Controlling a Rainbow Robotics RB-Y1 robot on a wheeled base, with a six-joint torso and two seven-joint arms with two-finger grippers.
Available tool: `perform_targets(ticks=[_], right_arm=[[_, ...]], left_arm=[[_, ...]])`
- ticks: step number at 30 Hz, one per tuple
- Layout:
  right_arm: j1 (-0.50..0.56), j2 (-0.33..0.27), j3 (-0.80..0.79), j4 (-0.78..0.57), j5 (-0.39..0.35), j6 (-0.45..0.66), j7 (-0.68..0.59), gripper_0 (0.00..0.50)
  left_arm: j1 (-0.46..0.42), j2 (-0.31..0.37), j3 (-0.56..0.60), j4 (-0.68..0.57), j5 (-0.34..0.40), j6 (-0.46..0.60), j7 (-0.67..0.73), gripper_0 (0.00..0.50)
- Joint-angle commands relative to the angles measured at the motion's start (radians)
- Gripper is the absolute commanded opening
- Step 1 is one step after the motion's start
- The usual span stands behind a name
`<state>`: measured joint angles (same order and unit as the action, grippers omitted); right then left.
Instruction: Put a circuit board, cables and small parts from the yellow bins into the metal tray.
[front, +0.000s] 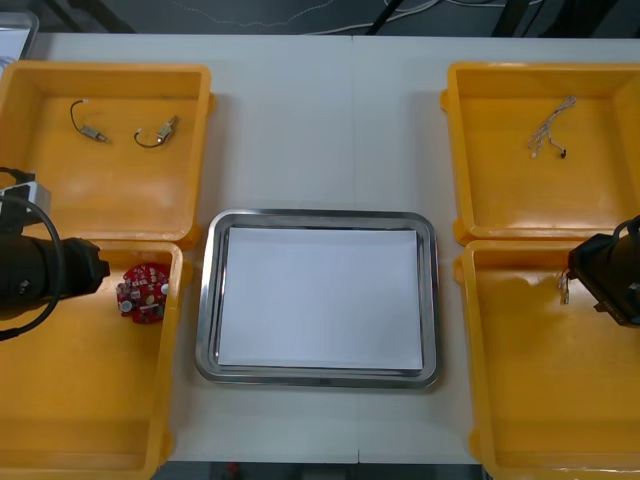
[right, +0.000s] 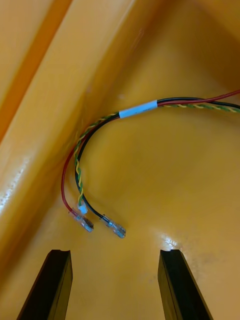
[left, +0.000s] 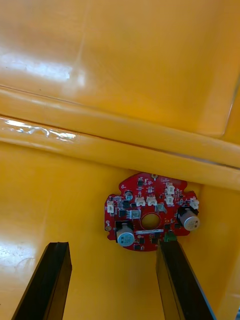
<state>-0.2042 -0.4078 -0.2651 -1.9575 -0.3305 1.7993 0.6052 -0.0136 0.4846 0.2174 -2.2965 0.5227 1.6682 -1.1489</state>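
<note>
Before me lies a light table (front: 320, 120), pale and without shine. A thin seam (front: 352, 110) runs down its middle from the far edge toward me, and I see it again close to the near edge. At the far left corner of the table sits a pale grey thing (front: 14, 35) with a rounded corner, only partly in view; what it is I cannot tell. Beyond the far edge there is a dark floor (front: 150, 12). Thin light wires (front: 415, 10) lie on it, and some dark slanted bars (front: 520, 14) cross it at the right.
</note>
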Motion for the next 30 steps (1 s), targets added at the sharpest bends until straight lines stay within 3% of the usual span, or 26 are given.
perform_targets(ticks=[1,15,30], right_arm=[[-0.007,0.023,-0.020,-0.008,0.002,-0.011,-0.024,0.500],[0.006,0.037,-0.020,0.058,-0.028,-0.100,-0.013,0.500],[0.023,0.040,-0.019,0.078,-0.048,-0.117,0.002,0.500]], left_arm=[[0.024,-0.027,-0.018,0.031,-0.001,-0.035,-0.037,0.500],[0.038,-0.026,-0.059,0.086,-0.024,-0.061,-0.018,0.500],[0.073,-0.017,-0.136,0.088,-0.072,-0.111,-0.031,0.500]])
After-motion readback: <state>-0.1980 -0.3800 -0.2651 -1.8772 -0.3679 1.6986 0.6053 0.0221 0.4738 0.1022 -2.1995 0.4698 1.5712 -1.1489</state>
